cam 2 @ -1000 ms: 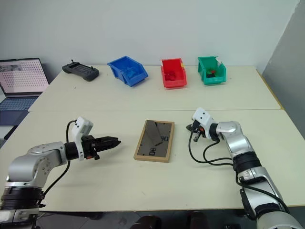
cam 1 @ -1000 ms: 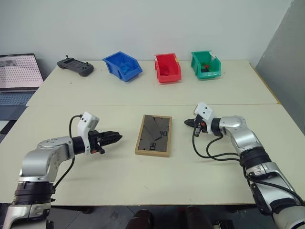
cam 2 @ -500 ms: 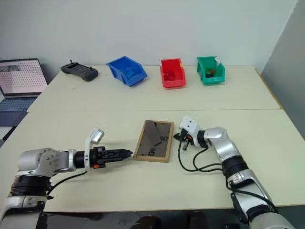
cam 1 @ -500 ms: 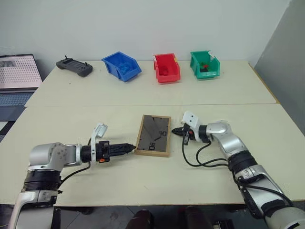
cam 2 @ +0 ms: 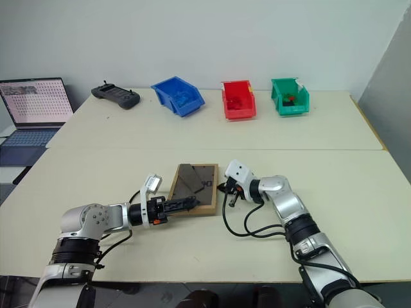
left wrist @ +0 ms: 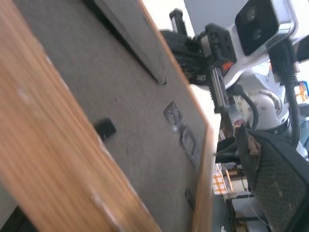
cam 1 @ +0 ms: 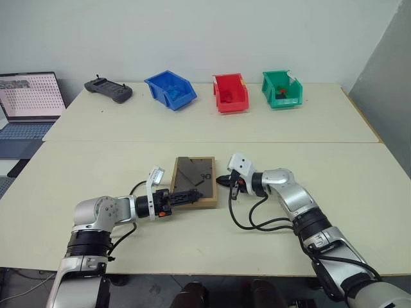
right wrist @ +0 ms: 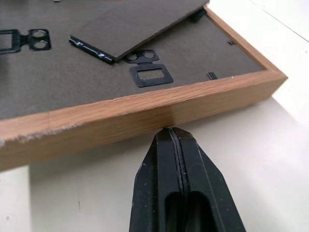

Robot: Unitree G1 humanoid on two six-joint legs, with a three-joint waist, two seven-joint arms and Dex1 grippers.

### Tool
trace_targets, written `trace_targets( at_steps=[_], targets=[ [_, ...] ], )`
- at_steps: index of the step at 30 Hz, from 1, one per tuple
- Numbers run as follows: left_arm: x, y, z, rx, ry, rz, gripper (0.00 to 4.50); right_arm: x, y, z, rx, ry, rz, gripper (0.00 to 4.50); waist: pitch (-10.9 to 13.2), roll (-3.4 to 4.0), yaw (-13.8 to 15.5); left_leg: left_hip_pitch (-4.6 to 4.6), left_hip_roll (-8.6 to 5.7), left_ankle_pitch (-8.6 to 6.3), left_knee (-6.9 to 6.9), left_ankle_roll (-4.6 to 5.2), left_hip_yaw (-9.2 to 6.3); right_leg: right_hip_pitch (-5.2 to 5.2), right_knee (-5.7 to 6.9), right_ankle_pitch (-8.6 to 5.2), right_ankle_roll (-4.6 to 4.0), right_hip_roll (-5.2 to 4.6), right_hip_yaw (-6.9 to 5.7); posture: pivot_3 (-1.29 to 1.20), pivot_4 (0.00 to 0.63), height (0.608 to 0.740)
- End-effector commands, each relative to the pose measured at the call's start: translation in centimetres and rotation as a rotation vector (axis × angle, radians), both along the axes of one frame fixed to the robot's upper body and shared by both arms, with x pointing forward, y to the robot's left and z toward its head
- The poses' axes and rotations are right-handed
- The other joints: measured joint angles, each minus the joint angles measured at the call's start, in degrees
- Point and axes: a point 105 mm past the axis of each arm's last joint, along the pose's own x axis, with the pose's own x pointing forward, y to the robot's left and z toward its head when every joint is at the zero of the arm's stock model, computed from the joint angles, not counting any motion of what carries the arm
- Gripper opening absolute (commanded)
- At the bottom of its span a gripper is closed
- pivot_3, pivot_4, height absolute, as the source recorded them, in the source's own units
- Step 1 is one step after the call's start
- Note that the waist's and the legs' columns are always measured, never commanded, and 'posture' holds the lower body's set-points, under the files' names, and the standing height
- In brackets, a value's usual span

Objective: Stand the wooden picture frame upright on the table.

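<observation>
Flanking frame [cam 1: 193,181] lying flat mid-bench [cam 1: 359,173], long axis 12-to-6: left end effector [cam 1: 187,196] gaping at its 8 o'clock corner; right end effector [cam 1: 223,180], closed, touching the 3 o'clock edge.

Wooden picture frame [cam 2: 192,189] lies back-up on the table [cam 2: 334,173], its easel leg [cam 2: 186,181] partly raised. Left gripper [cam 2: 187,204] reaches over the frame's near-left corner. Right gripper [cam 2: 223,188], fingers together, sits at its right edge. Beyond: blue bin [cam 2: 178,96], red bin [cam 2: 238,99], green bin [cam 2: 289,97], black controller [cam 2: 115,95], laptop [cam 2: 33,112].
</observation>
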Motion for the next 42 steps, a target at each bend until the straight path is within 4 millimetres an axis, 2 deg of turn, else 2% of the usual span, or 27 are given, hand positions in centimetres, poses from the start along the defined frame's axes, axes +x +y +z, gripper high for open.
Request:
trace_targets(
  at_steps=[1,3,7,11,14,16,18,21,22,23,25,27,31,38,39,42],
  targets=[
    [-0.2,-0.1,0.5,-0.015,0.007,0.024,4.04,0.3,-0.5,1.1,0.020,-0.047,-0.016,0.00,0.00,-0.01,-0.23,-0.01,0.00,0.00,0.00,0.00,0.00,-0.01,0.00,0.00,0.00,0.00,0.00,0.00,0.150,0.740],
    [-0.1,0.3,1.1,-0.022,-0.012,0.045,3.50,0.5,-1.0,1.0,0.015,-0.051,-0.034,0.00,0.01,-0.01,-0.44,-0.01,0.00,0.00,0.00,0.00,0.00,-0.02,0.01,0.00,0.00,0.01,0.01,0.00,0.150,0.740],
    [-0.5,0.5,2.2,-0.041,-0.043,0.041,2.87,1.3,-2.0,1.4,0.014,-0.070,-0.075,0.00,0.02,-0.03,-0.51,-0.03,0.04,0.00,-0.02,0.00,0.00,-0.05,0.00,0.00,0.00,0.03,0.00,0.00,0.150,0.740],
    [-0.8,0.5,3.3,-0.042,-0.086,0.045,1.99,2.7,-3.6,3.0,0.024,-0.123,-0.134,0.00,0.02,-0.03,-0.52,-0.04,0.04,0.00,-0.02,0.00,0.01,-0.05,-0.01,0.00,0.00,0.03,0.01,0.00,0.150,0.740],
    [-0.6,0.6,4.6,-0.045,-0.140,0.058,1.44,4.1,-4.7,6.0,0.057,-0.186,-0.182,0.00,0.06,-0.05,-0.51,-0.05,0.04,0.00,-0.02,0.00,0.03,-0.06,-0.01,0.00,-0.01,0.03,0.02,0.00,0.150,0.740],
    [-0.2,0.4,5.9,-0.056,-0.197,0.078,1.38,4.3,-4.4,9.2,0.154,-0.189,-0.169,0.00,0.08,-0.05,-0.54,-0.07,0.04,0.00,-0.01,0.00,0.03,-0.07,0.00,0.00,-0.01,0.03,0.02,0.00,0.150,0.740],
    [0.1,0.2,6.7,-0.060,-0.237,0.093,1.38,4.1,-3.9,11.3,0.225,-0.177,-0.140,0.00,0.11,-0.07,-0.58,-0.09,0.07,0.00,-0.03,-0.01,0.05,-0.10,-0.01,0.00,-0.01,0.04,0.01,0.00,0.150,0.740],
    [1.1,-0.4,7.8,0.029,-0.369,0.134,1.38,2.8,-2.2,15.1,0.366,-0.112,-0.043,0.43,0.11,-0.10,-0.56,-0.11,0.09,0.00,-0.05,-0.01,0.05,-0.08,-0.07,0.00,-0.01,0.04,0.00,0.00,0.150,0.740],
    [1.3,-0.6,8.2,0.038,-0.394,0.140,1.38,2.4,-1.8,15.8,0.391,-0.096,-0.016,0.60,0.11,-0.10,-0.55,-0.11,0.10,0.00,-0.04,-0.01,0.05,-0.07,-0.07,0.00,-0.01,0.04,0.00,0.00,0.150,0.740],
    [1.5,-0.7,8.5,0.057,-0.431,0.143,1.38,1.9,-1.3,16.4,0.416,-0.074,0.017,0.99,0.11,-0.10,-0.55,-0.11,0.09,0.00,-0.04,-0.01,0.06,-0.06,-0.08,0.00,-0.01,0.04,0.00,0.00,0.150,0.740],
    [1.9,-1.3,9.6,0.076,-0.515,0.160,1.38,0.8,0.1,17.4,0.455,-0.030,0.097,1.35,0.11,-0.10,-0.49,-0.11,0.09,0.00,-0.04,-0.01,0.07,-0.07,-0.08,0.00,-0.01,0.04,0.00,0.00,0.150,0.740],
    [2.2,-1.6,10.4,0.086,-0.574,0.177,1.38,0.2,1.2,17.6,0.456,-0.016,0.144,1.84,0.11,-0.09,-0.45,-0.12,0.08,0.00,-0.03,-0.01,0.06,-0.07,-0.07,0.01,-0.01,0.03,0.01,0.00,0.150,0.740],
    [2.4,-2.3,11.2,0.122,-0.671,0.196,1.38,0.5,3.0,17.3,0.449,-0.021,0.147,2.76,0.11,-0.09,-0.51,-0.11,0.08,-0.01,-0.04,-0.01,0.07,-0.08,-0.06,0.01,-0.02,0.03,0.01,0.00,0.150,0.740],
    [1.4,-3.2,11.1,0.140,-0.721,0.163,1.38,0.2,5.3,17.4,0.449,-0.044,0.190,4.17,0.12,-0.09,-0.53,-0.13,0.07,0.00,-0.04,-0.01,0.09,-0.13,-0.05,0.01,-0.02,0.03,0.03,0.00,0.150,0.740],
    [1.4,-3.1,11.1,0.149,-0.726,0.169,1.38,-0.1,5.4,17.5,0.450,-0.045,0.213,4.34,0.12,-0.09,-0.53,-0.13,0.08,0.00,-0.04,-0.01,0.09,-0.13,-0.05,0.01,-0.02,0.03,0.03,0.00,0.150,0.740],
    [1.5,-2.6,10.9,0.146,-0.709,0.186,1.38,-1.5,5.5,17.8,0.461,-0.027,0.294,4.34,0.12,-0.09,-0.50,-0.13,0.08,0.00,-0.05,-0.01,0.08,-0.14,-0.05,0.01,-0.02,0.03,0.03,0.00,0.150,0.740]
  ],
)
